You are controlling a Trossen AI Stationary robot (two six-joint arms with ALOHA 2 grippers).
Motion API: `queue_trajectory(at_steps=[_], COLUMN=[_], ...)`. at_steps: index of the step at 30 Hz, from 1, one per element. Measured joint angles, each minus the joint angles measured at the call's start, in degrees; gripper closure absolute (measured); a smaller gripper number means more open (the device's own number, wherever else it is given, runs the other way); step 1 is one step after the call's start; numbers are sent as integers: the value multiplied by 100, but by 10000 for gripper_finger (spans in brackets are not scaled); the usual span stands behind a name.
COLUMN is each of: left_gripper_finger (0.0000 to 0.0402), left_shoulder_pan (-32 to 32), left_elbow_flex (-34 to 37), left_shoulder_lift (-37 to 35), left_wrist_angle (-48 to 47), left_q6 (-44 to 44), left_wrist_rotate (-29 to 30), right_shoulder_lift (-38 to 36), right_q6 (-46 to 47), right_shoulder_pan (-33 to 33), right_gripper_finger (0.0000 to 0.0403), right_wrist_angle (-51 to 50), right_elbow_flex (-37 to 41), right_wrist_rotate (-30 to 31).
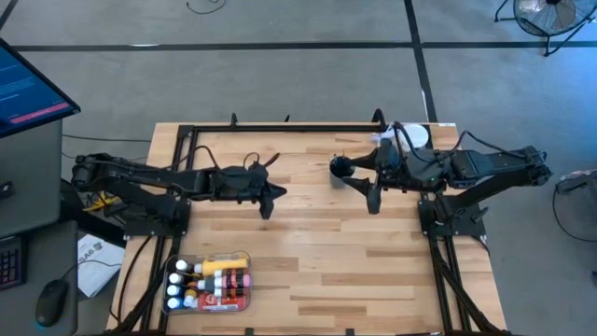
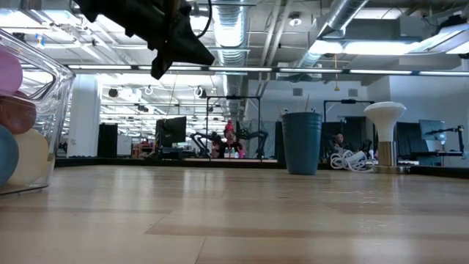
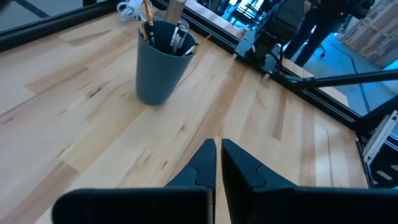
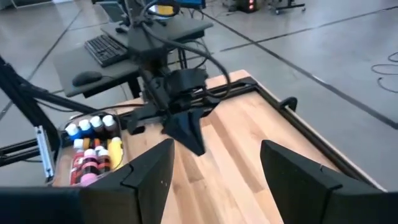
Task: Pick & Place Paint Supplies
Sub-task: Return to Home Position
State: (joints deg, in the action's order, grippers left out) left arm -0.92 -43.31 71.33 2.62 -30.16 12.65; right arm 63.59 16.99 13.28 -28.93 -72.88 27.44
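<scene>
Clear plastic tray (image 2: 58, 117) at the near left corner of the wooden surface (image 1: 317, 266) holds the paint bottles (image 1: 210, 277), packed together. Mid-surface, both arms hover empty, the left jaws closed to a sliver and the right jaws spread wide. Farther back, the blue cup (image 1: 341, 170) stands upright with the brushes (image 3: 176, 36) inside.

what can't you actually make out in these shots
- Brushes in the blue cup: the left wrist view's top edge cuts off their ends, and in the high view they are too small to count.
- Paint bottles: labels are too small to read from above. In the low view, the left edge cuts off most of their clear tray.
- White-lidded jar: partly hidden by the right arm in the high view.
</scene>
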Motion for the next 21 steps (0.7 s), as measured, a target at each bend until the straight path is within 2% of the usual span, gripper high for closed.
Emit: queue_trajectory(at_steps=[6, 15, 21], left_gripper_finger=[401, 401, 401], left_shoulder_pan=[-27, -27, 32], left_elbow_flex=[0, 0, 0], left_shoulder_lift=[0, 0, 0], left_wrist_angle=[-9, -17, -26], left_q6=[122, 137, 143], left_wrist_rotate=[-75, -115, -264], right_shoulder_lift=[-47, -948, -1731], right_q6=[-44, 167, 258], right_shoulder_pan=[123, 487, 694], right_gripper_finger=[171, 171, 171], right_wrist_angle=[331, 2854, 3766], right_elbow_flex=[278, 2681, 3914], right_wrist_rotate=[298, 576, 852])
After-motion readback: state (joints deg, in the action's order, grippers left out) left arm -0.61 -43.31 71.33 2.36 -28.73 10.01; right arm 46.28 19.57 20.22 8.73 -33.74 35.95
